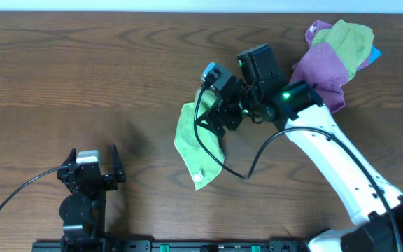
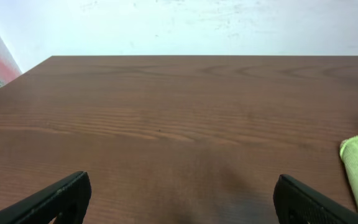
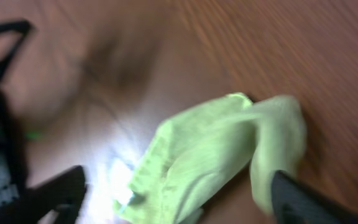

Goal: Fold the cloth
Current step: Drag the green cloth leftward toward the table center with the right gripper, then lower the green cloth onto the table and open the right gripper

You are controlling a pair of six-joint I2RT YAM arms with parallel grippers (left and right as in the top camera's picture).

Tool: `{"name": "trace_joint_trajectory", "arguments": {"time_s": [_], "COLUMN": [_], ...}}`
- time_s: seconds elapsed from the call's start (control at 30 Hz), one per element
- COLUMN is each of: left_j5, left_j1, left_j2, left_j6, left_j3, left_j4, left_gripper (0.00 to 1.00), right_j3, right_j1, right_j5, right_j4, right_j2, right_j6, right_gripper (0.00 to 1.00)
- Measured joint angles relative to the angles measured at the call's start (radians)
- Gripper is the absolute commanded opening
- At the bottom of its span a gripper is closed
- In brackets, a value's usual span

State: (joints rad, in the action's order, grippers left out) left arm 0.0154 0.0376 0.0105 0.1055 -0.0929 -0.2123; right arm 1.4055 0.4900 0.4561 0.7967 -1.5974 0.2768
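Overhead, the cloth [image 1: 200, 143] lies crumpled mid-table. The right gripper [image 1: 219, 117] is over its far edge, and a purple and green pile [image 1: 331, 52] sits far right. The blurred right wrist view shows that gripper's jaws spread wide, with the cloth and its white tag [image 3: 126, 198] between them. The left gripper [image 1: 94, 159], near left, has its jaws parted, and its camera catches only the cloth's edge.

Three cloths [image 1: 196, 143] [image 1: 320, 73] [image 1: 345, 38], two hands [image 1: 94, 152] [image 1: 214, 120], one table [image 1: 82, 70]

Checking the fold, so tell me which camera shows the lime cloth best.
Overhead: the lime cloth lies crumpled on the table, nearly its whole outline visible. The left wrist view catches only one corner at its right edge; the right wrist view is close but blurred.
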Motion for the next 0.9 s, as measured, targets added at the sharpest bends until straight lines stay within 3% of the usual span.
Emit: {"name": "trace_joint_trajectory", "arguments": {"time_s": [0.33,0.9], "left_j5": [0.000,0.000], "left_j1": [0.000,0.000], "left_j2": [0.000,0.000], "left_j6": [0.000,0.000], "left_j3": [0.000,0.000], "left_j4": [0.000,0.000], "left_gripper": [0.95,0.95], "right_j3": [0.000,0.000], "right_j1": [-0.004,-0.003], "right_j5": [-0.171,-0.185], "right_j4": [0.013,0.060], "right_j2": [-0.010,-0.010], "right_j6": [0.000,-0.005], "right_gripper": [0.99,0.99]}}
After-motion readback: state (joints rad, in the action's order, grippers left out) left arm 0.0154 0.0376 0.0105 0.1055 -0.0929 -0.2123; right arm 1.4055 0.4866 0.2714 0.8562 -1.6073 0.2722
